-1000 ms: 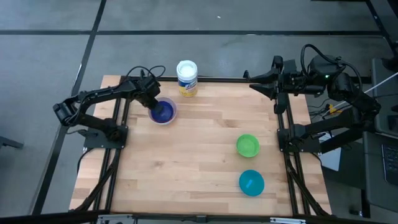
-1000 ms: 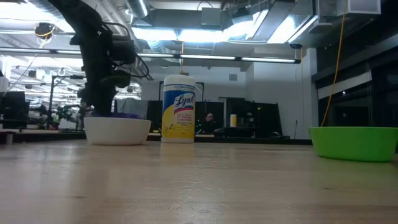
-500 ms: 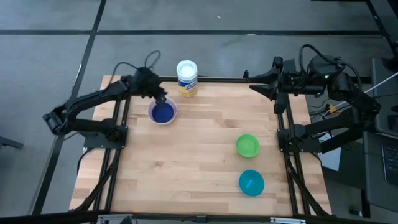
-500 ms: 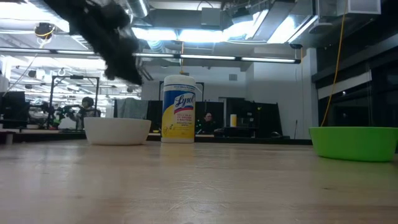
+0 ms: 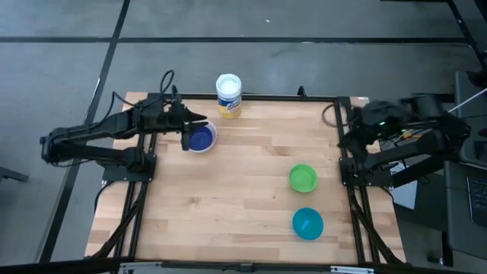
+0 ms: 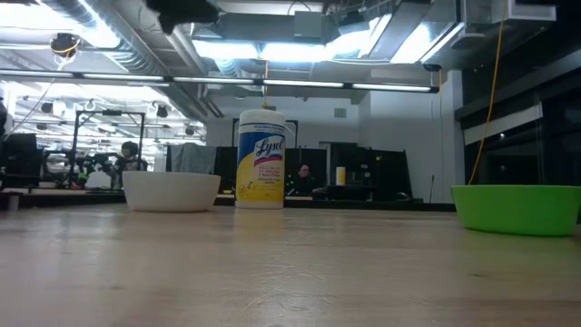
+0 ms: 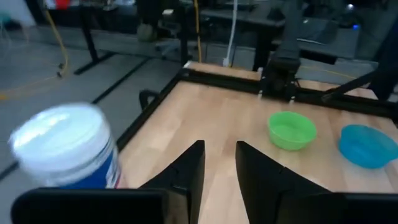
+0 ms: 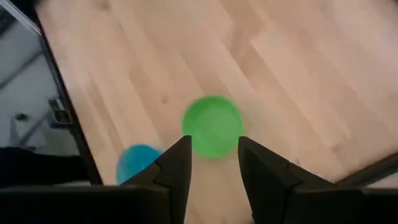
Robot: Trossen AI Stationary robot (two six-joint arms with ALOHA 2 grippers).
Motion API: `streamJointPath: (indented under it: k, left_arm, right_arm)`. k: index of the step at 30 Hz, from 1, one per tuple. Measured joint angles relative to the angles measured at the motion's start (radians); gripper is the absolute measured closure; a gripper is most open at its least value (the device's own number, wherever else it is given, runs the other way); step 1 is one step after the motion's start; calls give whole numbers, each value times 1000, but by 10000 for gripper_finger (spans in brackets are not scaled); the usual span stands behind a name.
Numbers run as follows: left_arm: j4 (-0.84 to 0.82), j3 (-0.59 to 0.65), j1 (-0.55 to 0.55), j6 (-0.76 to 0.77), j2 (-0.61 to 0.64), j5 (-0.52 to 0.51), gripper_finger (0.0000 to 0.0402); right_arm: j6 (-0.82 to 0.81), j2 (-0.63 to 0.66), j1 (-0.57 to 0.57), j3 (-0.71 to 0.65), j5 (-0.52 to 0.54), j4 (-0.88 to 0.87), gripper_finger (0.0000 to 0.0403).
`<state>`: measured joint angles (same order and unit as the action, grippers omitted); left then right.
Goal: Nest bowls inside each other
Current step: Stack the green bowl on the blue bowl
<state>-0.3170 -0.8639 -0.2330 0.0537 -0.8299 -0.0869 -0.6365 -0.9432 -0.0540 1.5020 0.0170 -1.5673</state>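
A dark blue bowl sits inside the white bowl at the table's far left; in the low view only the white bowl shows. The green bowl and the teal bowl stand apart on the table's right, each on its base. My left gripper hangs open high above the white bowl, pointing toward the table's right, with nothing between its fingers. Over the table's far right edge my right gripper is open and slants down toward the green bowl.
A tall white wipes container with a blue and yellow label stands at the far edge, close to the white bowl. Black frame rails run along both sides of the wooden table.
My left gripper has risen out of the white bowl and tipped from pointing down to nearly level; the blue bowl stays inside the white one. My right gripper has pulled back toward the right edge and tipped downward.
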Motion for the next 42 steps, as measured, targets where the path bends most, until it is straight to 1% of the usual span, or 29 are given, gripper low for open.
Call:
streamJointPath:
  k: [3, 5, 10, 14, 18, 23, 27, 32, 36, 42]
  left_arm:
    - [-5, -67, 70, -27, -81, -36, 313]
    - [-8, -123, 107, -33, -147, -50, 309]
    - [-54, -270, 155, -68, -265, -51, 304]
    - [-91, -367, 175, -93, -310, -53, 306]
    - [-119, -441, 181, -102, -334, -54, 306]
    - [-153, -520, 181, -111, -353, -54, 306]
    - [-158, -562, 181, -112, -369, -54, 304]
    - [-180, -608, 181, -120, -395, -54, 307]
    - [-187, -616, 181, -120, -410, -53, 308]
    - [-193, -616, 181, -106, -411, -52, 309]
  right_arm:
    - [25, -4, 0, -168, -15, 13, 266]
    - [49, -4, 0, -294, -37, 74, 262]
    - [44, 32, 0, -583, -160, 372, 242]
    - [-10, 48, 8, -754, -191, 553, 226]
    - [-66, 37, 35, -874, -195, 666, 216]
    - [-98, 27, 63, -941, -180, 739, 223]
    - [-103, 17, 93, -958, -145, 762, 237]
    - [-60, -15, 130, -959, -137, 763, 244]
    - [-24, -54, 155, -959, -140, 767, 241]
    - [7, -119, 157, -959, -165, 777, 224]
